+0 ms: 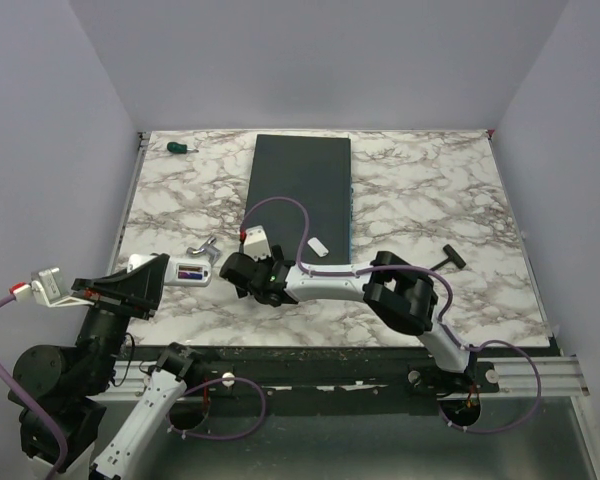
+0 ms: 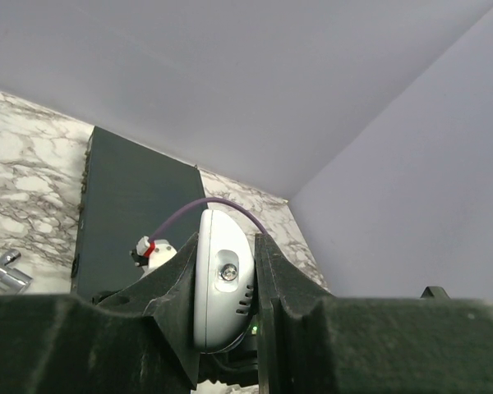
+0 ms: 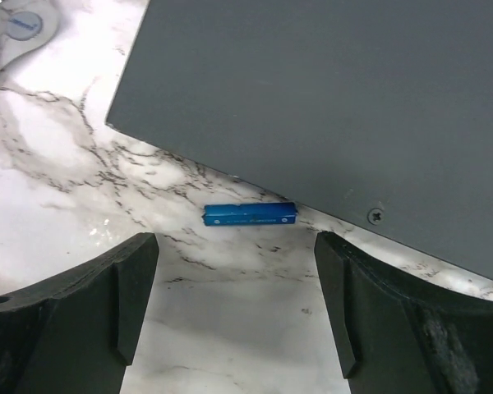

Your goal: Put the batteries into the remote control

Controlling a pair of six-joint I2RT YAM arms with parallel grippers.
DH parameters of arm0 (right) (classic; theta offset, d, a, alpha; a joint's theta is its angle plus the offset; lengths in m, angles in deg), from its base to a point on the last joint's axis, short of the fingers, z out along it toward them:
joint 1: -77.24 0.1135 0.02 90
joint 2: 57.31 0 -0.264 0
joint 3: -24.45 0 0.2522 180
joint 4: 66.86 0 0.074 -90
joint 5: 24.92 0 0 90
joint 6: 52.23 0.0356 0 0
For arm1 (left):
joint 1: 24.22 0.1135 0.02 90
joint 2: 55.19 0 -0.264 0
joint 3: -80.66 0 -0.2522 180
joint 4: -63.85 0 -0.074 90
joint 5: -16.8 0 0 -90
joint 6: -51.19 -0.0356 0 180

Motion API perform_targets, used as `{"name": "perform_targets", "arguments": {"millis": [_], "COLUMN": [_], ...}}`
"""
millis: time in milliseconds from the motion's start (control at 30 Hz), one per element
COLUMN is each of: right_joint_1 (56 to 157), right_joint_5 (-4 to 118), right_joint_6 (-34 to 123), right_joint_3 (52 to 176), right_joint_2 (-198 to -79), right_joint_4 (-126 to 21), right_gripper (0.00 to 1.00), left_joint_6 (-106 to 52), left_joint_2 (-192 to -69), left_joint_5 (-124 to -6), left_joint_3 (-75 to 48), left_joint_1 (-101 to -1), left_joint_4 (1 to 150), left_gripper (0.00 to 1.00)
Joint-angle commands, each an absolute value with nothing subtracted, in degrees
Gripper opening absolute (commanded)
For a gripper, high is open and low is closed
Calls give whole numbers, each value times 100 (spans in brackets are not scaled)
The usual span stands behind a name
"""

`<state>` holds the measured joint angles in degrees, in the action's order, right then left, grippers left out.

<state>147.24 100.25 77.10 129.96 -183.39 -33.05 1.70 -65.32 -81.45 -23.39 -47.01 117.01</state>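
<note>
My right gripper [image 3: 238, 304] is spread wide and empty, pointing down at the marble table [image 3: 57, 189]. The blue battery [image 3: 251, 215] lies at 12 o'clock, just beside the dark slab [image 3: 329, 90]. Hazard: an off-centre closure could roll it against the slab's edge. My right arm reaches low toward 9 o'clock, where my left gripper [image 2: 226, 254] clamps the remote control [image 2: 222, 283].

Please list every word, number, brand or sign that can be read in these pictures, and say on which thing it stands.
Readable text: none in any view.
On the blue battery: faint marks on the wrap, too small to read.
On the remote control: no lettering shows, only a screw and vent slots.
</note>
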Motion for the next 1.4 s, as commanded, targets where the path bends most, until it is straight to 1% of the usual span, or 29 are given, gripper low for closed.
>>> {"name": "perform_targets", "arguments": {"millis": [0, 100, 300, 600, 900, 1267, 1367], "right_joint_1": [14661, 14631, 14603, 14553, 14466, 14400, 14396], "right_joint_5": [10463, 10463, 10507, 10591, 10629, 10582, 10429], "right_joint_6": [7945, 7972, 7964, 8017, 8082, 7995, 7918], "right_joint_3": [13125, 13107, 13192, 13521, 13719, 13693, 13510], "right_joint_2": [-18477, -18526, -18614, -18787, -18953, -18971, -18814], "right_joint_4": [-2955, -2954, -2973, -2824, -2637, -2620, -2771], "right_gripper": [85, 85, 79, 77, 65, 45, 40], "left_joint_6": [91, 100, 65, 15, -57, -85, -93], "left_joint_2": [-6455, -6432, -6416, -6420, -6379, -6356, -6346], "left_joint_5": [-8131, -8146, -8167, -8190, -8325, -8467, -8514], "left_joint_3": [-2362, -2380, -2423, -2461, -2434, -2450, -2450], "left_joint_1": [-4743, -4751, -4776, -4804, -4861, -4992, -5036], "left_joint_4": [11530, 11523, 11514, 11469, 11538, 11584, 11593], "left_gripper": [0, 0, 0, 0, 0, 0, 0]}}
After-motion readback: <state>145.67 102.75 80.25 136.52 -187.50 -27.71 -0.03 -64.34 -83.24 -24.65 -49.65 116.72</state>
